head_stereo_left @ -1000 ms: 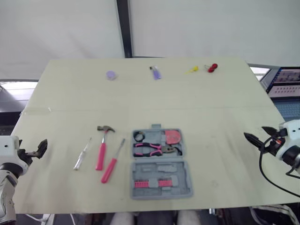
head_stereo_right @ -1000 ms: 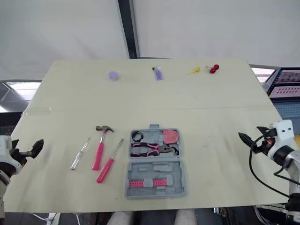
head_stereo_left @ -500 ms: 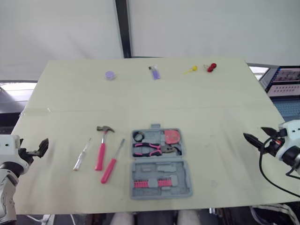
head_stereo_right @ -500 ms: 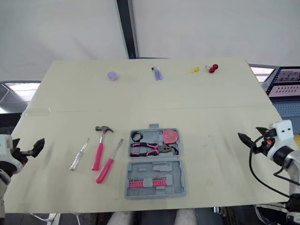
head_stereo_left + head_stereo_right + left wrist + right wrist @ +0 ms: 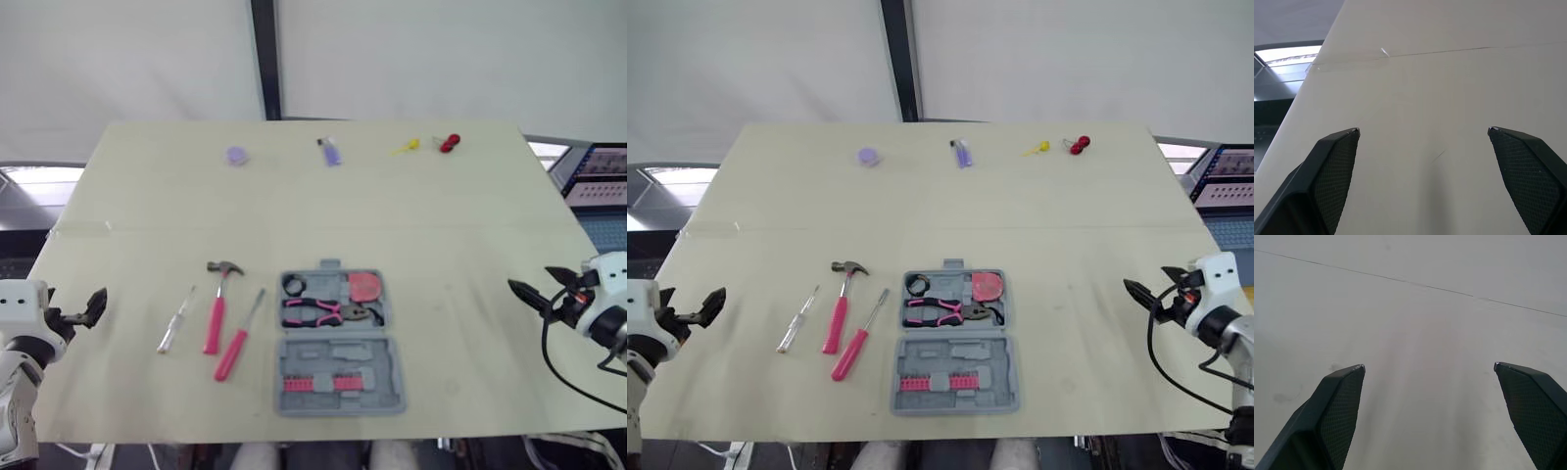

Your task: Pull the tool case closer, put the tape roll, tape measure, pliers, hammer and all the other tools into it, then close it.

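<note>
Case (image 5: 340, 345): open flat on the table (image 5: 460, 225), near the front edge, about mid-width. In its far half, the tape roll (image 5: 293, 285) at the left corner and the tape measure (image 5: 364, 286) at the right corner. Just nearer than both, the pliers (image 5: 318, 313), pink handles pointing left. In the near half, a pink row of bits (image 5: 318, 383).

Just left of the case and apart from it: a pink-handled screwdriver (image 5: 235, 341), tilted, tip toward the far side. Next to that, further left, the hammer (image 5: 215, 311), pink handle toward the front, head at the far end. Further left again, a small screwdriver (image 5: 174, 328) with a clear handle, near the hammer but not touching it. All three out on the bare tabletop, none in the case.

Along the far edge, well apart from the case, from left to right: a purple disc (image 5: 236, 155), a purple stick (image 5: 332, 152), a yellow piece (image 5: 406, 147) and a red piece (image 5: 449, 143). Too small to name further.

At the table's left edge, the left gripper (image 5: 93, 305), well apart from the small screwdriver. Fingers (image 5: 1334, 166) spread wide over bare table, holding nothing. Over the right side of the table, the right gripper (image 5: 527, 294), well apart from the case. Fingers (image 5: 1337, 406) likewise spread wide and empty.
</note>
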`<action>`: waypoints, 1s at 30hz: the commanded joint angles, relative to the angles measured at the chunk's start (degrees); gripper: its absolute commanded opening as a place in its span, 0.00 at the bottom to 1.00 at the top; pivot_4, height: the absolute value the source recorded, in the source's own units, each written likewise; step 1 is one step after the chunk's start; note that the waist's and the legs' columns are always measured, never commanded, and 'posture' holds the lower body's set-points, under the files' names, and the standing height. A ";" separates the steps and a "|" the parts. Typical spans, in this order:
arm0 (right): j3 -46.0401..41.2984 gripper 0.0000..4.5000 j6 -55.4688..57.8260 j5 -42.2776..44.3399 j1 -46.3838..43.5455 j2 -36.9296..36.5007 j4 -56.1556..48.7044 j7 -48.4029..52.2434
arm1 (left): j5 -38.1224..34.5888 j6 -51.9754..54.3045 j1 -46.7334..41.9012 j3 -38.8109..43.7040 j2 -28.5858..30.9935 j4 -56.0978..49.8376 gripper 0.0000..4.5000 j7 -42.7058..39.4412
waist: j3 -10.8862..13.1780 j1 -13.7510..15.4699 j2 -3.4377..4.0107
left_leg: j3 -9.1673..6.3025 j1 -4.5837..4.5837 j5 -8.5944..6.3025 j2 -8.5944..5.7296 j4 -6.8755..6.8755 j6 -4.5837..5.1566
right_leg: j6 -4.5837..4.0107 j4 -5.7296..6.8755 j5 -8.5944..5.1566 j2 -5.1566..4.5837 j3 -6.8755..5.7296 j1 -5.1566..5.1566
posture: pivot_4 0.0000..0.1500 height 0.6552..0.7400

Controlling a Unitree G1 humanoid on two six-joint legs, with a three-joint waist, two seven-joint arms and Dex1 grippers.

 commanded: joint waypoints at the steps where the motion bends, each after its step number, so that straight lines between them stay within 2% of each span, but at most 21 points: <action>1: -0.23 0.99 -0.24 0.19 -0.11 -0.91 -0.86 0.35 | -0.83 -0.34 -0.29 0.62 0.24 -1.80 1.00 0.17 | 0.01 0.43 0.02 | 0.01 0.00 0.00 0.01 -0.01 -0.01 | 0.00 -0.02 0.00 0.02 0.02 0.00 | 1.00 1.00; 8: -0.09 0.99 0.32 0.47 -0.26 -1.09 -0.72 0.88 | -0.97 -0.61 0.08 0.57 0.09 -1.97 1.00 -0.26 | 0.03 1.27 0.06 | 0.17 0.02 0.09 0.36 0.01 -0.19 | -0.01 -0.13 0.00 0.61 0.74 -0.11 | 1.00 1.00; 13: 0.25 0.99 6.42 2.92 0.30 -2.13 -4.91 3.58 | -2.09 -2.80 2.01 1.41 0.77 -1.92 1.00 -4.13 | 0.03 1.21 0.05 | 0.77 -0.07 0.07 0.52 -0.09 -0.24 | -0.02 0.01 0.01 0.90 1.64 -0.72 | 1.00 1.00; 18: 2.89 0.99 18.56 11.23 -0.36 -2.89 -19.03 8.83 | -7.50 -5.28 5.35 1.41 2.47 -2.34 1.00 -16.32 | 0.05 0.92 0.09 | 1.23 0.03 0.03 0.69 -0.13 -0.27 | -0.04 0.12 0.01 1.03 2.07 -0.96 | 1.00 1.00; 21: 7.10 0.99 23.26 13.73 -0.86 -3.80 -28.76 10.23 | -9.25 -4.13 6.42 -0.13 2.52 -3.17 1.00 -19.36 | 0.08 1.20 0.11 | 1.32 0.02 -0.02 0.74 -0.11 -0.30 | -0.04 0.17 0.01 1.08 2.21 -1.10 | 1.00 1.00; 25: 13.39 0.99 27.29 17.66 -7.53 -2.57 -38.14 10.72 | -5.24 -4.46 6.28 -5.69 -0.74 -4.37 1.00 -15.30 | 0.09 1.53 0.10 | 1.34 0.00 -0.03 0.73 -0.05 -0.30 | -0.05 0.21 0.02 1.07 2.28 -1.14 | 1.00 1.00; 30: 16.97 0.99 30.91 21.91 -13.90 -1.45 -44.09 10.61 | -2.83 -6.63 6.64 -9.02 -4.20 -5.25 1.00 -12.03 | 0.21 1.96 -0.21 | 1.36 -0.06 -0.03 0.75 -0.02 -0.31 | -0.07 0.30 0.03 1.10 2.34 -1.29 | 1.00 1.00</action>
